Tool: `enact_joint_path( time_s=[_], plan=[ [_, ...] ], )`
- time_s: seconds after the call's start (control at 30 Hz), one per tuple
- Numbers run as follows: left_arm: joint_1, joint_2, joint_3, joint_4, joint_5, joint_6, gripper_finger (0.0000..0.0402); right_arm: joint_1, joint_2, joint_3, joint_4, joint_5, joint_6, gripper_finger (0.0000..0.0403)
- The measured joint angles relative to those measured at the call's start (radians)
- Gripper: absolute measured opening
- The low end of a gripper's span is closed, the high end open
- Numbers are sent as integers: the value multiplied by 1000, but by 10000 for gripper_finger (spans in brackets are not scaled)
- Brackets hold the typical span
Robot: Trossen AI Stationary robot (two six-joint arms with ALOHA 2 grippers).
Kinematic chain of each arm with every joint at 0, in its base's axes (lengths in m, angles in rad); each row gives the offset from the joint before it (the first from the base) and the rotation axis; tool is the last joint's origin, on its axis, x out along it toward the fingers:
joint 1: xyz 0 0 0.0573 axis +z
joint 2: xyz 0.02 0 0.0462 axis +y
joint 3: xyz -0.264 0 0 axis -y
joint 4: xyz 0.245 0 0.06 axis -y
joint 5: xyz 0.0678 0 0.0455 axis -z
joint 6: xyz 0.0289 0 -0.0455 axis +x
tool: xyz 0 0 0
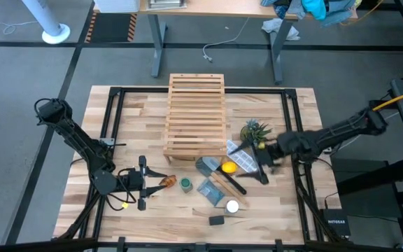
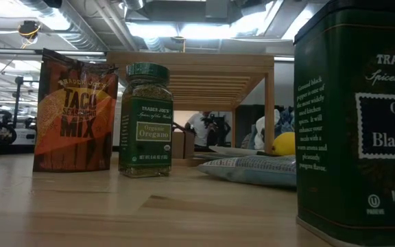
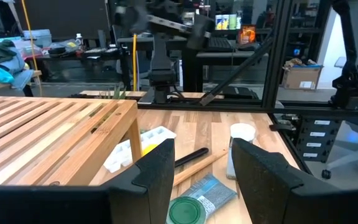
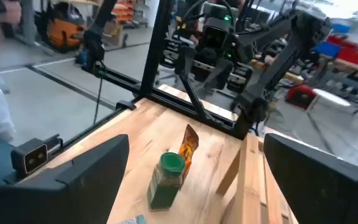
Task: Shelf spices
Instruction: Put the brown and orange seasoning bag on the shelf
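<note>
The slatted light-wood shelf (image 1: pixel 196 115) stands at the table's far middle, resting on its legs (image 2: pixel 269 103). On the near part of the table stand the orange-brown taco mix packet (image 2: pixel 70 113), the green-lidded oregano jar (image 2: pixel 146 120), the white-capped bottle (image 1: pixel 232 206) and the black pepper box (image 2: pixel 355 123). My left gripper (image 1: pixel 145 183) is open and raised, just left of the packet (image 1: pixel 168 181). The jar's lid (image 3: pixel 188 211) shows low between its fingers. My right gripper (image 1: pixel 261 166) hangs open near the shelf's right near corner, facing the jar (image 4: pixel 166 180) and packet (image 4: pixel 188 146).
Between the shelf and the bottle lie a yellow round object (image 1: pixel 227 167), a white tray (image 1: pixel 240 157), blue-grey pouches (image 1: pixel 208 189) and a black-handled tool (image 1: pixel 233 183). A small green plant (image 1: pixel 255 131) stands right of the shelf. A person (image 2: pixel 201 127) shows far behind the table.
</note>
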Motion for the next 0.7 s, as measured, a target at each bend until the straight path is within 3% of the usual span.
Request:
enact_joint_path(
  time_s=[0.13, 0.33, 0.5, 0.7],
  plan=[
    [0, 0, 0, -1, 0, 9, 155, -153, 0, 0, 4, -171, 51, 379],
    [0, 0, 0, -2, 0, 13, 155, -296, 4, 0, -11, -273, 73, 379],
    [0, 0, 0, -9, 0, 13, 155, -344, 9, 0, -62, -369, 73, 379],
    [0, 0, 0, -16, -1, 13, 155, -349, 9, 0, -95, -384, 65, 379]
  ],
)
